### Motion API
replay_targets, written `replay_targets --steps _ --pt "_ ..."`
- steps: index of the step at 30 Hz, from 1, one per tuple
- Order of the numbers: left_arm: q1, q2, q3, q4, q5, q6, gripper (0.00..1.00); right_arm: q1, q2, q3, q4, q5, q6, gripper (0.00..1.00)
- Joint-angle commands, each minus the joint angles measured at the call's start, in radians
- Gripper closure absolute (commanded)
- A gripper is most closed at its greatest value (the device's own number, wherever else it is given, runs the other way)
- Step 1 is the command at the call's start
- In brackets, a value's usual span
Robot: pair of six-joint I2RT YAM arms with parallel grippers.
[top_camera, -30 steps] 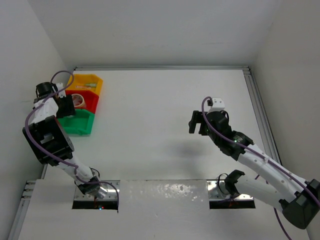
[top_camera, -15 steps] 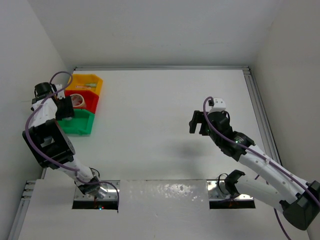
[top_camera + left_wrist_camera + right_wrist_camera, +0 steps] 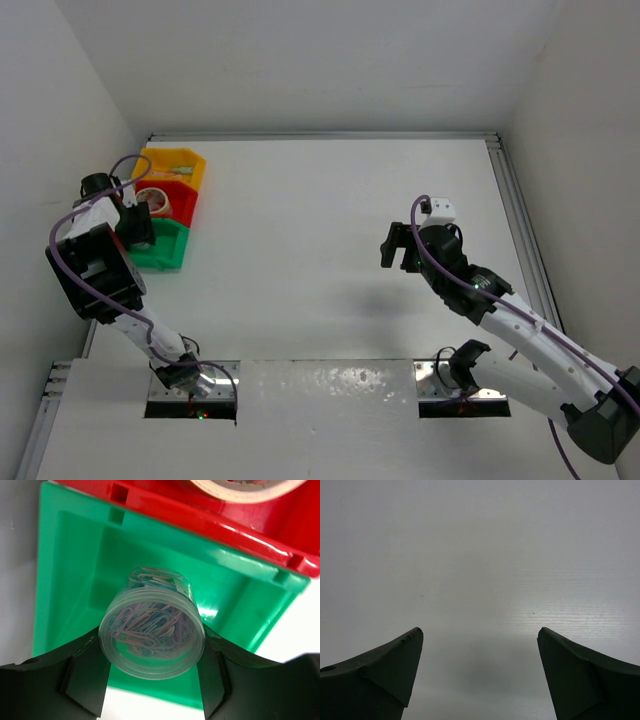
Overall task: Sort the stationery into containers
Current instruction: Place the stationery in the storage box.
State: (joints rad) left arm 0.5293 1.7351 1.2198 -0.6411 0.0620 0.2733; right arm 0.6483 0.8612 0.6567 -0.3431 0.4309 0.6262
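Observation:
My left gripper is shut on a clear round box of coloured paper clips and holds it over the open green bin. In the top view this gripper hangs over the green bin at the far left. The red bin behind it holds a tan tape roll, whose edge shows in the left wrist view. The yellow-orange bin holds small sticks. My right gripper is open and empty above bare table.
The three bins stand in a row against the left wall. A metal rail runs along the table's right edge. The red bin's rim lies just beyond the green one.
My left gripper has shifted slightly lower and nearer, over the green bin, still holding the paper clip box. The right arm has barely moved.

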Motion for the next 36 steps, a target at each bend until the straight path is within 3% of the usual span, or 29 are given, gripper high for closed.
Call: replay_targets --steps 1,8,14,21,23,29,36 --pt "-0.015 0.026 0.020 0.061 -0.014 -0.032 0.98 -0.001 -0.010 -0.002 0.016 0.022 0.007 0.06" --pt "-0.032 0.064 0.026 0.081 -0.042 -0.045 0.75 -0.001 -0.016 0.000 0.010 0.028 0.006 0.06" --pt "-0.035 0.058 0.029 0.075 -0.034 -0.049 0.47 -0.002 -0.025 -0.002 -0.002 0.029 0.007 0.06" --pt "-0.043 0.029 0.052 0.047 -0.024 -0.045 0.35 -0.003 -0.033 -0.006 -0.004 0.026 0.013 0.06" --pt "-0.043 0.020 0.056 0.038 -0.022 -0.046 0.27 -0.001 -0.034 -0.005 -0.005 0.026 0.012 0.06" --pt "-0.043 -0.009 0.081 0.000 -0.014 -0.048 0.26 -0.001 -0.044 -0.006 -0.008 0.028 0.012 0.06" --pt "-0.046 -0.135 0.274 -0.104 0.042 -0.056 0.26 -0.006 -0.016 0.006 -0.025 0.023 -0.042 0.03"
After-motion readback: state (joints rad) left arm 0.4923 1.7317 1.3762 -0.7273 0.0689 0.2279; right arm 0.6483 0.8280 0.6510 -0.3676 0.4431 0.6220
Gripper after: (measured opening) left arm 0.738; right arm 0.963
